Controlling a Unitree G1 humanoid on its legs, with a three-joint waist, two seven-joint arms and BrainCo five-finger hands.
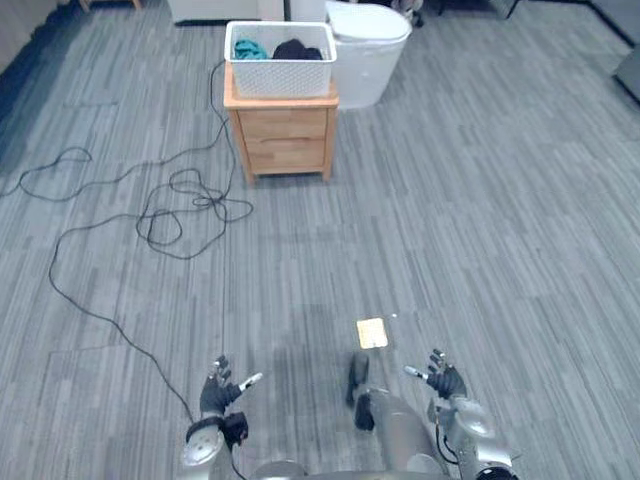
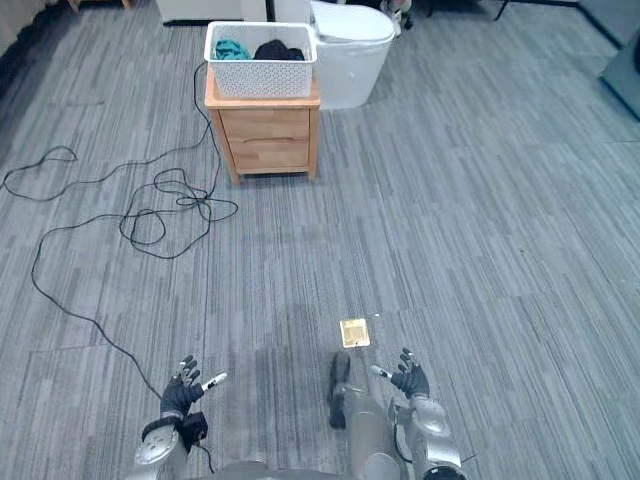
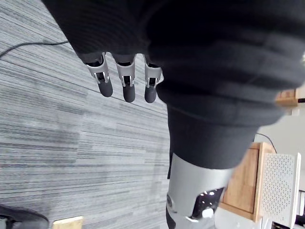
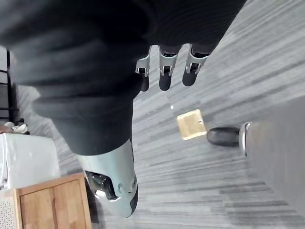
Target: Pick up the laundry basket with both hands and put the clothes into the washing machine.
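Observation:
A white perforated laundry basket (image 1: 280, 62) stands on a small wooden drawer cabinet (image 1: 283, 130) far ahead across the floor. Inside lie a teal garment (image 1: 249, 48) and a dark garment (image 1: 298, 49). Right behind the cabinet is a white round-topped toilet (image 1: 370, 50). My left hand (image 1: 220, 393) hangs low at the view's bottom left, fingers straight and spread, holding nothing. My right hand (image 1: 444, 380) hangs at the bottom right, likewise open and empty. Both hands are far from the basket. The cabinet and basket edge (image 3: 279, 188) show past my left hand.
A long black cable (image 1: 180, 205) loops on the grey plank floor left of the cabinet. A small tan square tile (image 1: 372, 332) lies on the floor near my right hand. A white appliance base (image 1: 215, 10) stands at the far back.

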